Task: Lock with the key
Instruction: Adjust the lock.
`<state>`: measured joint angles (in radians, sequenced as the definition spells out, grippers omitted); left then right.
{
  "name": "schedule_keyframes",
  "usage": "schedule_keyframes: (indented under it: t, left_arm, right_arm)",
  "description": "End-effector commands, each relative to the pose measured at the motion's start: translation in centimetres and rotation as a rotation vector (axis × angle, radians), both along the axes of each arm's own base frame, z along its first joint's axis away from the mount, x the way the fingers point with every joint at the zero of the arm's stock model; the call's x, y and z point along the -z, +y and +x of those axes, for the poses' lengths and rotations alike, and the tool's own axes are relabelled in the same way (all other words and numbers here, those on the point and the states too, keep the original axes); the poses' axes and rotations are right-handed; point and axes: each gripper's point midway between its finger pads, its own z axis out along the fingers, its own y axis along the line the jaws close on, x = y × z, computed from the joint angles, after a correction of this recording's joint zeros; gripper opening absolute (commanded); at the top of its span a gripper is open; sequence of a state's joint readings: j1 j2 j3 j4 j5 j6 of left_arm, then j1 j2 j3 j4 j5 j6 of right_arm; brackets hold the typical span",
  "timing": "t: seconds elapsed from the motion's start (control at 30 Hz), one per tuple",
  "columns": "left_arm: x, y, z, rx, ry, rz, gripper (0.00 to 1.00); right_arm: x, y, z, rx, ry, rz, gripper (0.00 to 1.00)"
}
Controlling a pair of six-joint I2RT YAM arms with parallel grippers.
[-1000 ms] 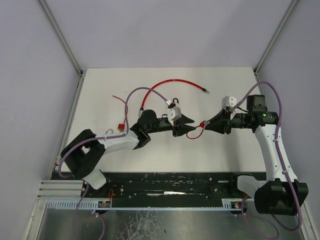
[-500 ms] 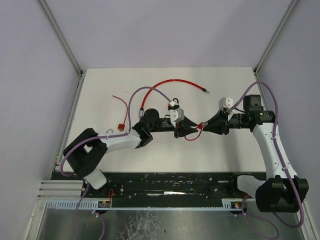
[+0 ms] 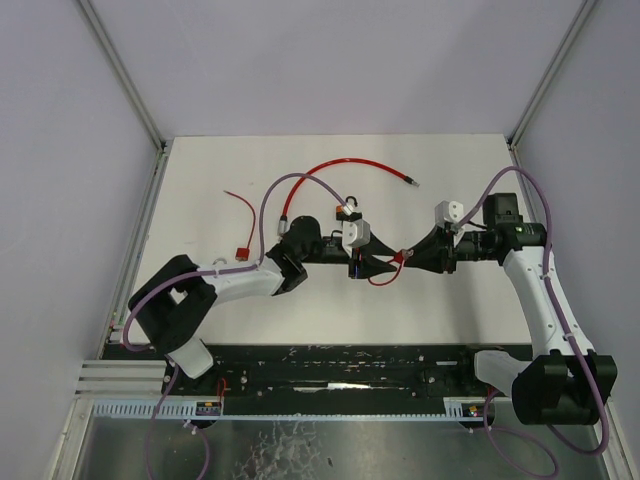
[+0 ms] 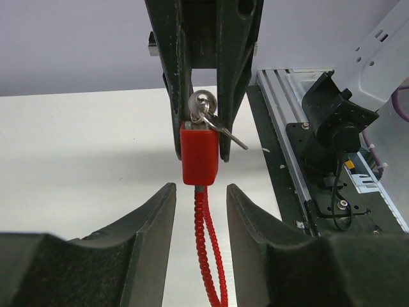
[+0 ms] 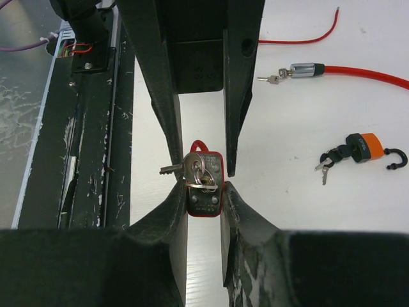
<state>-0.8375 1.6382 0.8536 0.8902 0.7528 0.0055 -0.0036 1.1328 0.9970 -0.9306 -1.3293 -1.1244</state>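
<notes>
Lock (image 5: 204, 201) hangs between the arms, clamped by the right gripper (image 5: 203, 192), key (image 5: 197, 169) seated in it. Left gripper (image 4: 199, 192) stands open, not yet on the key; it should probably centre on the key head, close squarely, then twist gently

Two padlocks show, a red padlock (image 5: 204, 201) and an orange padlock (image 5: 365, 146) (an orange piece (image 3: 241, 252) at left is unclear). Loose red cords number two: a thick cable (image 5: 370, 75) and a thin wire (image 5: 294, 42).
</notes>
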Motion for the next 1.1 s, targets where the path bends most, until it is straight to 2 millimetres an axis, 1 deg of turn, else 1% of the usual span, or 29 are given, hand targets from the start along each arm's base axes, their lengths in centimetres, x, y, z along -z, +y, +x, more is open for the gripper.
schedule_keyframes:
  t: [0.0, 0.13, 0.4, 0.6, 0.77, 1.07]
  left_arm:
    - [-0.8, -0.6, 0.1, 0.006, -0.019, -0.016, 0.35]
    - [-0.7, -0.7, 0.2, 0.006, -0.009, -0.008, 0.33]
    - [-1.1, -0.5, -0.2, 0.017, -0.018, -0.027, 0.35]
    - [-1.5, -0.2, -0.8, 0.041, -0.036, -0.051, 0.36]
    - [-1.6, -0.3, -0.8, 0.039, -0.031, -0.054, 0.37]
    - [-1.4, -0.4, -0.6, 0.037, -0.016, -0.048, 0.32]
  right_arm:
    - [-0.8, 0.8, -0.8, -0.052, -0.026, 0.050, 0.00]
    - [-1.0, 0.9, -1.0, -0.060, -0.033, 0.055, 0.00]
    - [-0.5, 0.8, -0.9, -0.058, -0.032, 0.041, 0.00]
    - [-0.3, 0.9, -0.8, -0.061, -0.029, 0.037, 0.00]
    - [0.0, 1.0, -0.8, -0.065, -0.022, 0.031, 0.00]
    - [0.2, 1.1, -0.9, -0.075, -0.026, 0.027, 0.00]
